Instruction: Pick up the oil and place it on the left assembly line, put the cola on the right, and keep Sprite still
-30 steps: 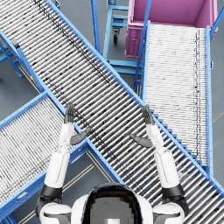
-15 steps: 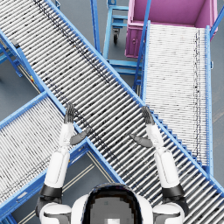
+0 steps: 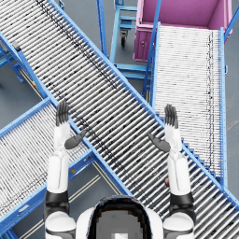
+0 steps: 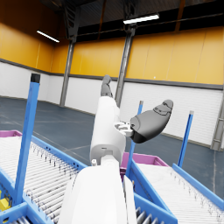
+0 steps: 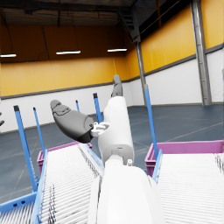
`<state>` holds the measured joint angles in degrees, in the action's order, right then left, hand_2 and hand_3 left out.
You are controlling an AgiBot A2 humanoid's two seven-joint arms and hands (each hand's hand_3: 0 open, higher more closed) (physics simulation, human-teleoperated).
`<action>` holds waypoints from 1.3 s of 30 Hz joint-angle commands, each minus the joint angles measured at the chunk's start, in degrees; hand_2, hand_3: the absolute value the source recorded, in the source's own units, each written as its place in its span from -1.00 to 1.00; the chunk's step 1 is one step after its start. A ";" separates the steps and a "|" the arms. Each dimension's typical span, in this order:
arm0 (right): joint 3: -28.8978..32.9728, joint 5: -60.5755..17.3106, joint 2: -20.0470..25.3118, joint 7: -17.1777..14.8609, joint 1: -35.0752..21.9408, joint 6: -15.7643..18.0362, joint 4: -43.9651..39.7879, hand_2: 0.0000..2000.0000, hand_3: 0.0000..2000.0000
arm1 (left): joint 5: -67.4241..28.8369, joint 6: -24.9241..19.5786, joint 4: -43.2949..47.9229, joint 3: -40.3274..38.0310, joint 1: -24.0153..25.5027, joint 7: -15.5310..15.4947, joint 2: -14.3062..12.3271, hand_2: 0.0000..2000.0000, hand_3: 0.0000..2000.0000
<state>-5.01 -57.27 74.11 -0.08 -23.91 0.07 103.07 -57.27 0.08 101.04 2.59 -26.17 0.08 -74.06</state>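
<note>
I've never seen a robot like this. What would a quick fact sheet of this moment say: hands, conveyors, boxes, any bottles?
left hand: open, fingers spread, holding nothing, raised over the near edge of the middle conveyor
right hand: open, holding nothing, raised over the middle conveyor
middle conveyor: long roller line running diagonally
left conveyor: roller line branching off on the left
right conveyor: roller line on the right
purple bin: at the far end of the right conveyor
bottles: one partly in view on the middle conveyor, mostly hidden behind the right forearm

2 white forearms, dark robot hands
</note>
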 commanded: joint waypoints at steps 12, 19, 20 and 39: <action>6.74 -23.52 1.73 0.07 -5.11 -0.07 0.60 -1.00 -1.00 | -22.18 -0.08 -0.95 -6.01 -7.78 -0.07 -1.42 -1.00 -1.00; 7.80 -26.52 2.20 0.08 -5.28 -0.07 -0.17 -1.00 -1.00 | -26.37 -0.08 -1.06 -5.65 -8.33 -0.08 -1.91 -1.00 -1.00; 7.76 -26.61 2.27 0.08 -5.11 -0.07 -0.49 -1.00 -1.00 | -26.50 -0.08 -1.30 -5.41 -8.33 -0.08 -1.98 -1.00 -1.00; 9.23 -26.84 3.35 0.08 -4.66 -0.07 -0.42 -1.00 -1.00 | -26.81 -0.08 -0.63 -7.05 -7.37 -0.08 -3.06 -1.00 -1.00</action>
<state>4.00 -84.10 77.54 0.00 -27.80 0.00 102.36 -84.08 0.00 100.10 -4.33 -32.85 0.00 -77.18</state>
